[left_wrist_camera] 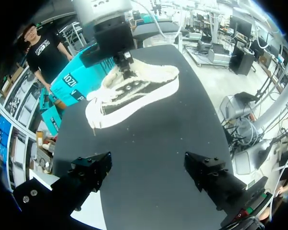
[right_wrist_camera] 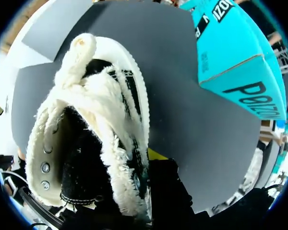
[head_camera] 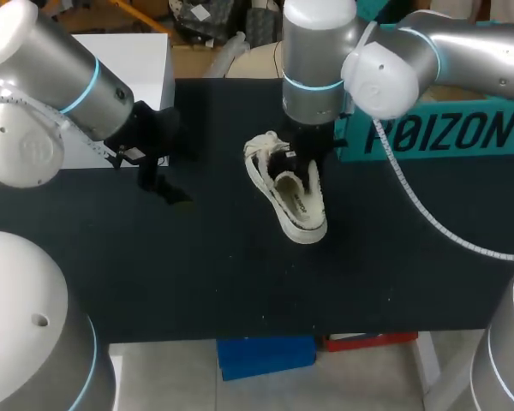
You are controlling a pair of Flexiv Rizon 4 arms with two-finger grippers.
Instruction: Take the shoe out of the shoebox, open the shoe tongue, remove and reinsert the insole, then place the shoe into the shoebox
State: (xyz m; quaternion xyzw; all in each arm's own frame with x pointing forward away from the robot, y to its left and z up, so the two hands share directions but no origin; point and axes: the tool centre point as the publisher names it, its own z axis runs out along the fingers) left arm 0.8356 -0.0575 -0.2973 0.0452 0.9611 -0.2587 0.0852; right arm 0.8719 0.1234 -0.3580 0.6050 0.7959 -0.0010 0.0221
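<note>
Left gripper (left_wrist_camera: pixel 151 170): spread wide, nothing held, hung over bare table (head_camera: pixel 197 274), well apart from the shoe (head_camera: pixel 291 201). The shoe is out of the shoebox (head_camera: pixel 437 133) and upright mid-table; laces are loose and fleece lining is seen. Right gripper (head_camera: pixel 313 171): clamped shut on the shoe's collar, lifting it. The shoebox is placed near, at right.

Step judged: the shoe is to be placed into the shoebox. The shoe should be lifted by the right arm and carried to the shoebox, the left kept clear, laces unsnagged.

Shoe (head_camera: pixel 298 205) left of shoebox (head_camera: pixel 445 133)
</note>
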